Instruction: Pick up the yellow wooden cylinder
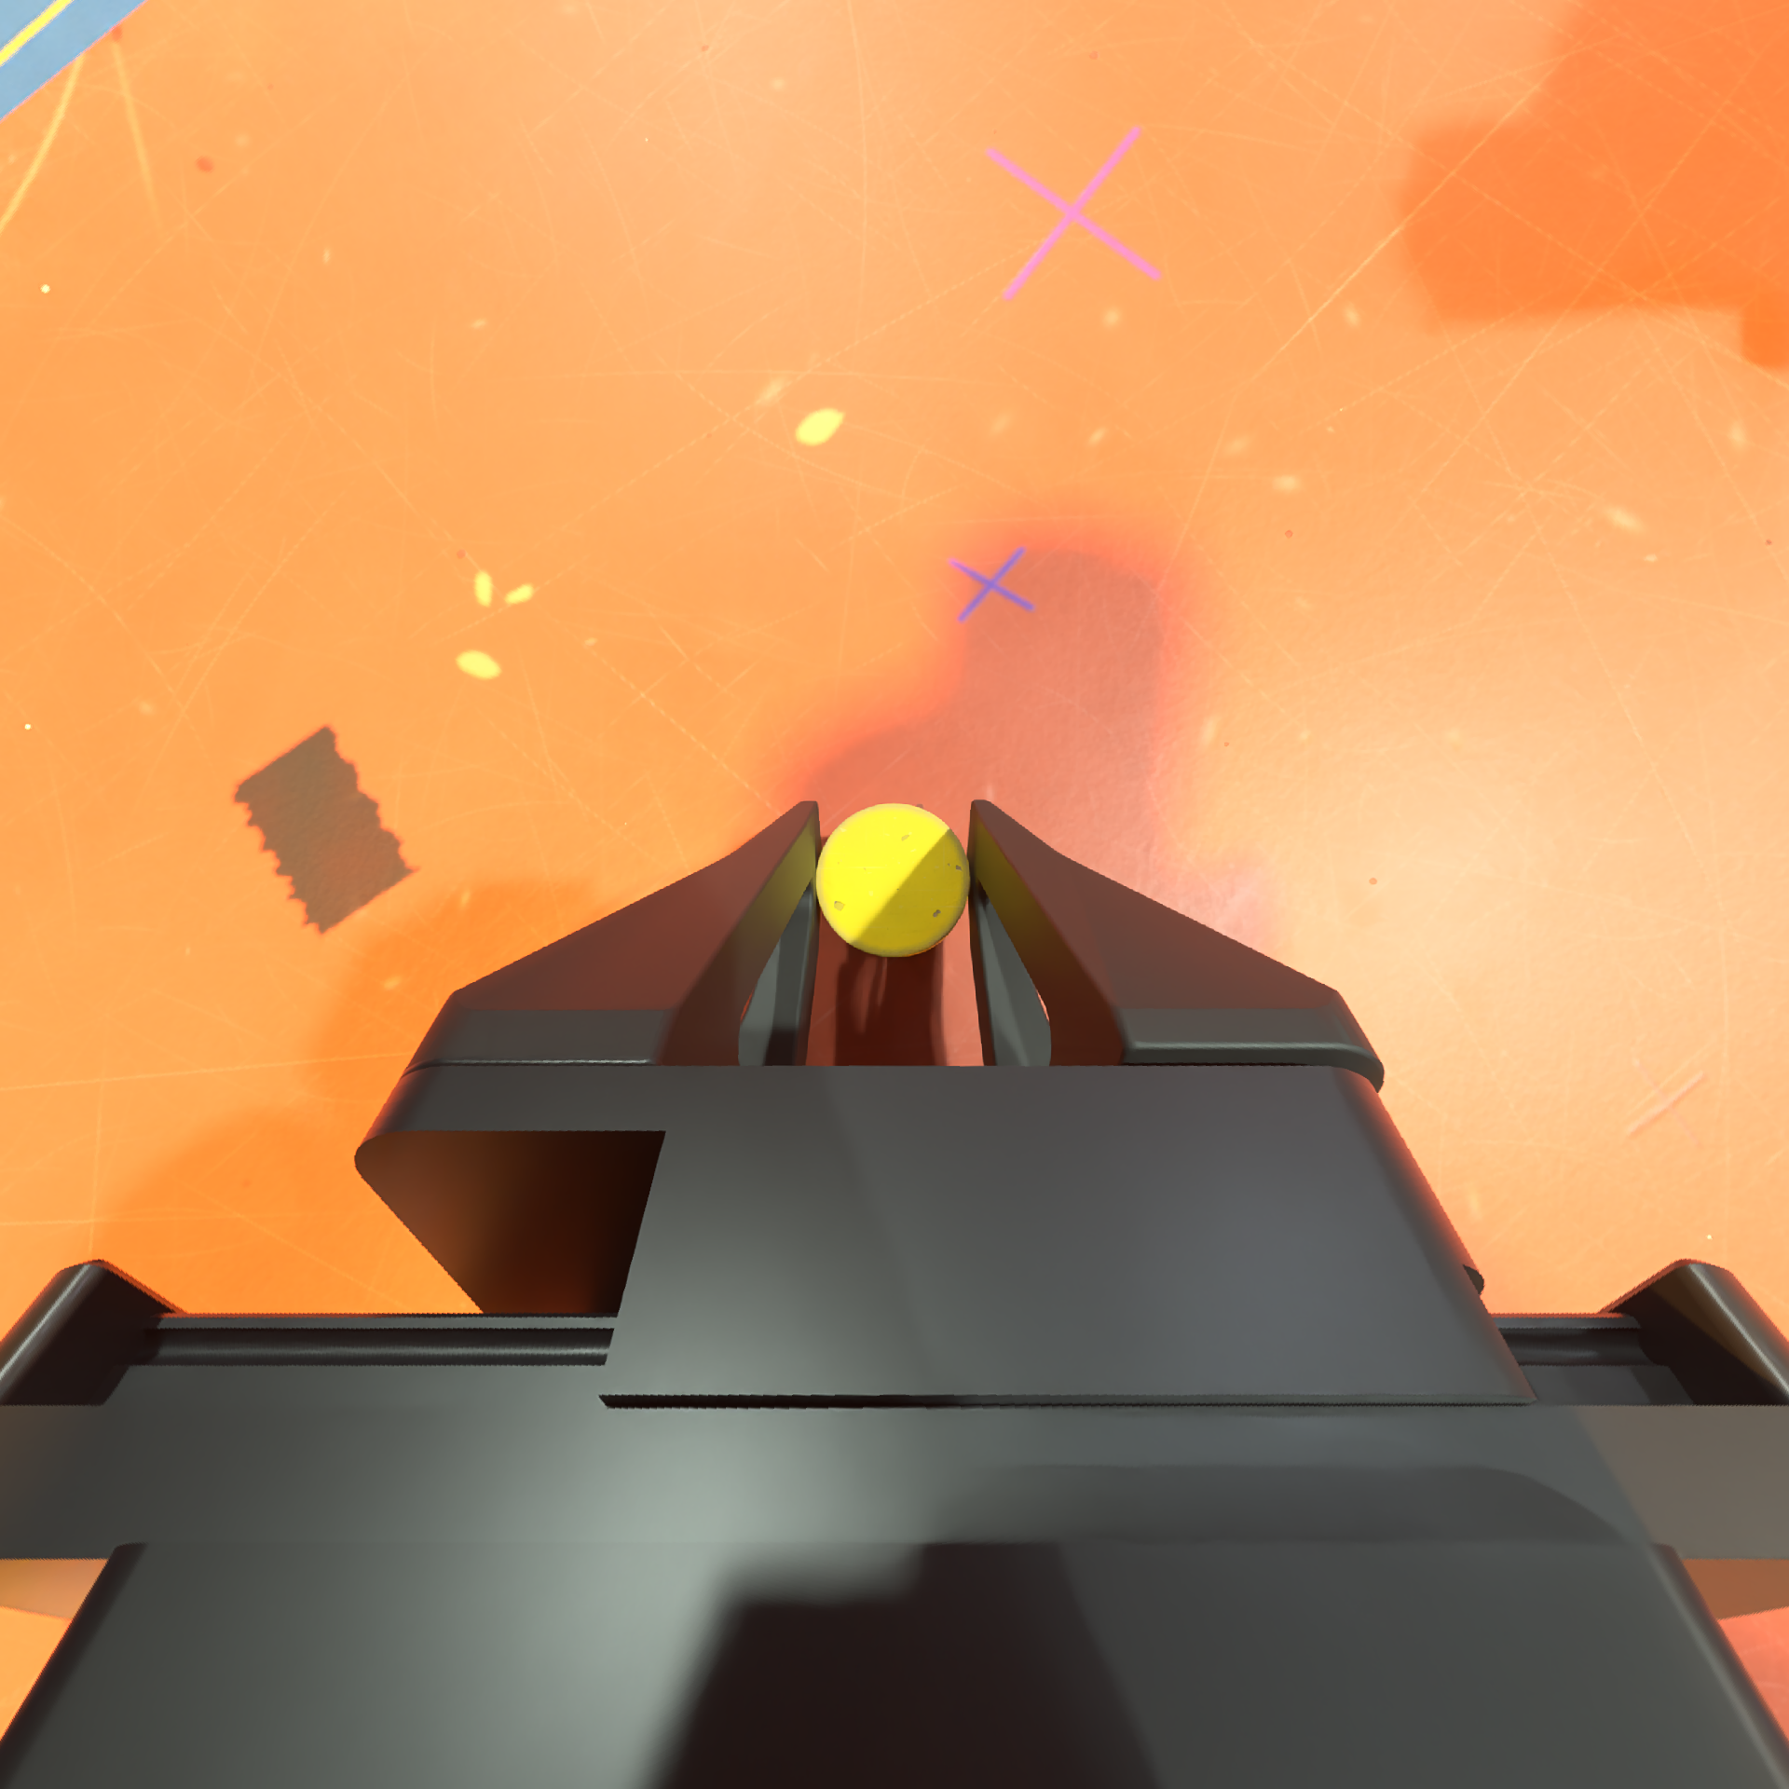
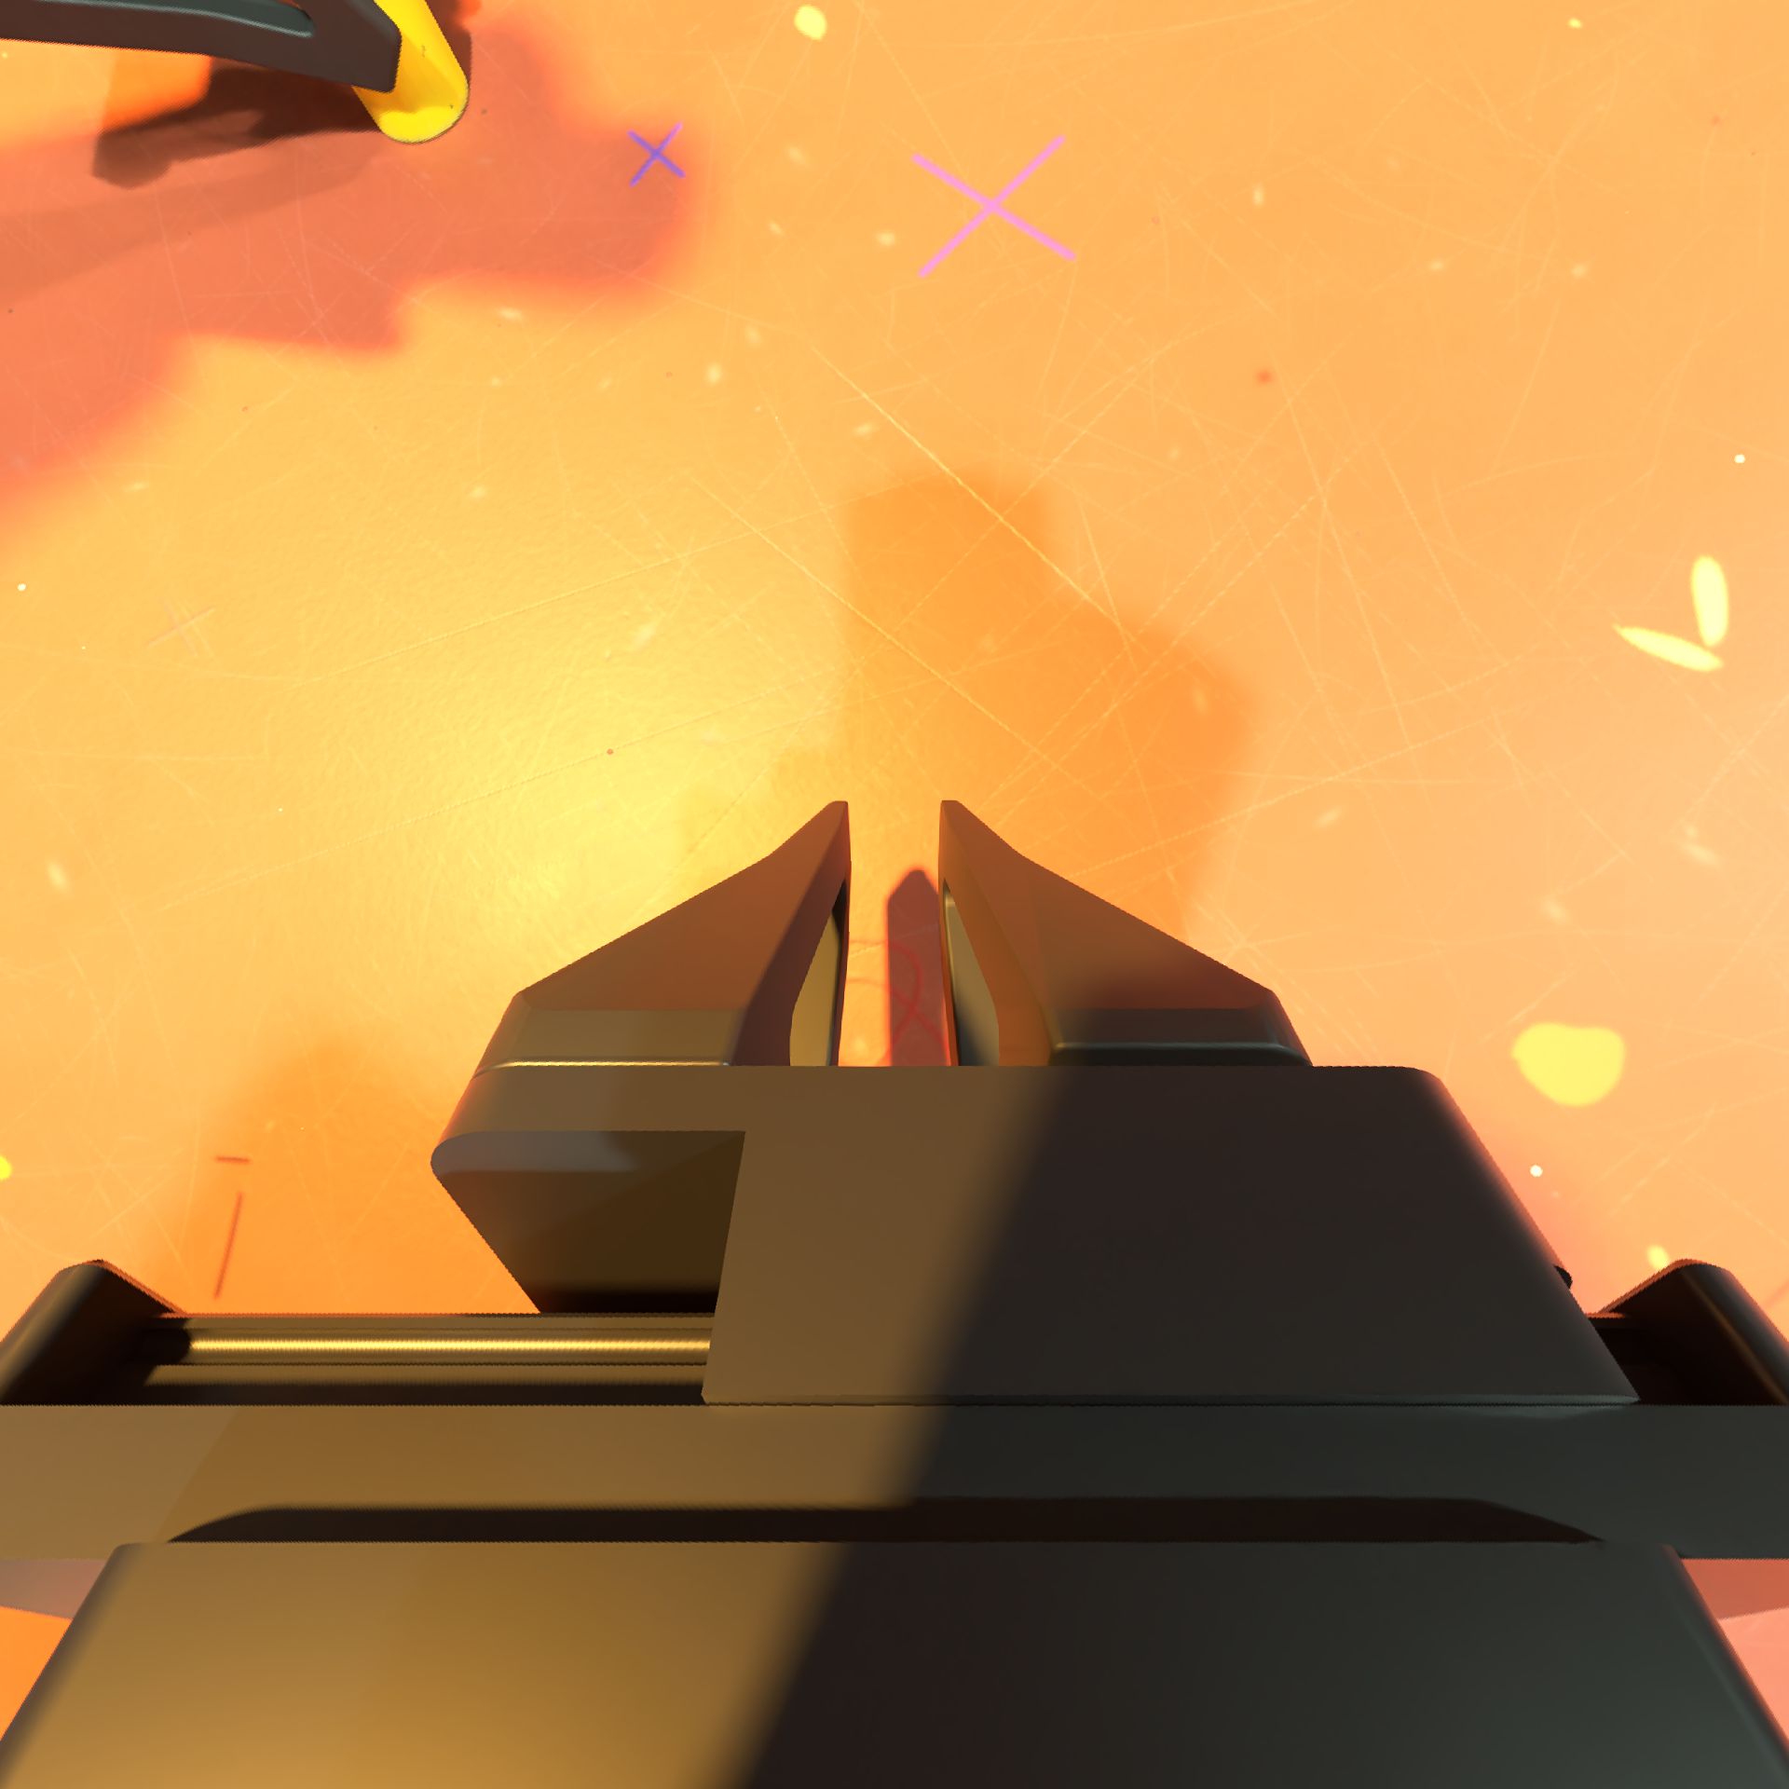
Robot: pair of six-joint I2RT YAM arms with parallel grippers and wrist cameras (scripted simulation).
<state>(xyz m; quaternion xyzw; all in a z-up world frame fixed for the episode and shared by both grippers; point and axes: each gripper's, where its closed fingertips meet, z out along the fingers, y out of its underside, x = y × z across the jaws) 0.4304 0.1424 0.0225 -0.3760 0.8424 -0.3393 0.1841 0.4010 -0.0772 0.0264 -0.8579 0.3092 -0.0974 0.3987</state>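
**Left gripper clamps the yellow cylinder; right gripper holds nothing**

In the left wrist view, a dark serrated patch (image 1: 321,831) lies on the orange table (image 1: 581,290) at about 9 o'clock from the fingertips. The left gripper (image 1: 893,823) has its two fingers pressed against either side of the cylinder (image 1: 892,879), whose round yellow end faces the camera (half of it in shade). Beyond the tips, at roughly 1 o'clock, sits a small purple cross (image 1: 990,584), and farther off in the same direction a larger pink cross (image 1: 1072,212).

In the right wrist view, the cylinder (image 2: 418,82) appears at 11 o'clock in the top corner, gripped by the other arm's finger and with its lower end meeting its shadow on the table (image 2: 484,629). The purple cross (image 2: 656,153) lies just to its right, then the pink cross (image 2: 991,205) near 12 o'clock. The right gripper (image 2: 894,823) has its fingers drawn near each other with a narrow gap, nothing between them.
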